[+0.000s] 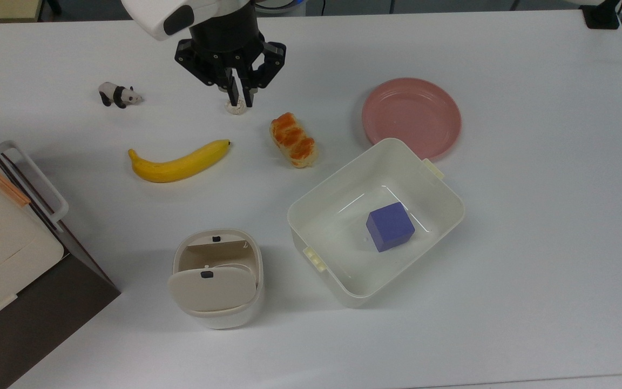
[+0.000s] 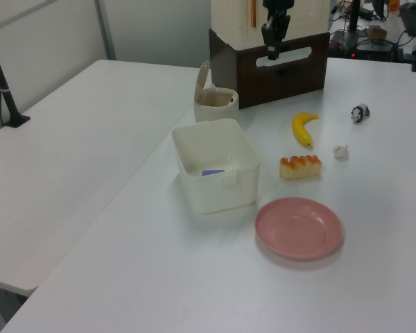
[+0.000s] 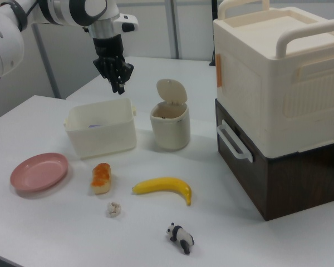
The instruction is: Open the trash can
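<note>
Cream-white plastic trash can stands with its beige lid flipped up, just beside the white tub holding a blue cube. The gripper, fingers nearly closed and holding nothing, hangs well beyond the trash can, past the banana and bread roll, above a small white lump.

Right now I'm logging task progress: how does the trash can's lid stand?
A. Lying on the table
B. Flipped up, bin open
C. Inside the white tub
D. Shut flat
B: the trash can has its lid tipped up above the rim.
</note>
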### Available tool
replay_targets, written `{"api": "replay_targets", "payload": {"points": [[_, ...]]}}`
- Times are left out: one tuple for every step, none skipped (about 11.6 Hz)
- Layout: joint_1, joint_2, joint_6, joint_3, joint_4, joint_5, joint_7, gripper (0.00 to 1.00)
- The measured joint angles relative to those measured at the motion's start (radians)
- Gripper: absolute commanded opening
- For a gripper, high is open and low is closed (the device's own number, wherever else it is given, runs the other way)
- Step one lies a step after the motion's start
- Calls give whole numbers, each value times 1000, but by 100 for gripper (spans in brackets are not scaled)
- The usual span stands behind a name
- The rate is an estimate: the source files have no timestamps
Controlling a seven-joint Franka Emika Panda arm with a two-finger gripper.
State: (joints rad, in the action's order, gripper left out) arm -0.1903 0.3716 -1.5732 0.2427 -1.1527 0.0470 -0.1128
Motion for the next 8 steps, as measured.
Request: {"api": "replay_targets", "payload": {"points": [[0, 0, 1, 1, 0, 0, 1, 100], [0, 0, 6, 1, 0, 0, 1, 100], [0, 0, 11, 1, 0, 0, 4, 100], [0, 0, 11, 2, 0, 0, 6, 100], [0, 0, 11, 2, 0, 0, 22, 100], [0, 0, 11, 3, 0, 0, 32, 100], [0, 0, 11, 5, 0, 0, 33, 100], [0, 0, 11, 6, 0, 0, 33, 100]]}}
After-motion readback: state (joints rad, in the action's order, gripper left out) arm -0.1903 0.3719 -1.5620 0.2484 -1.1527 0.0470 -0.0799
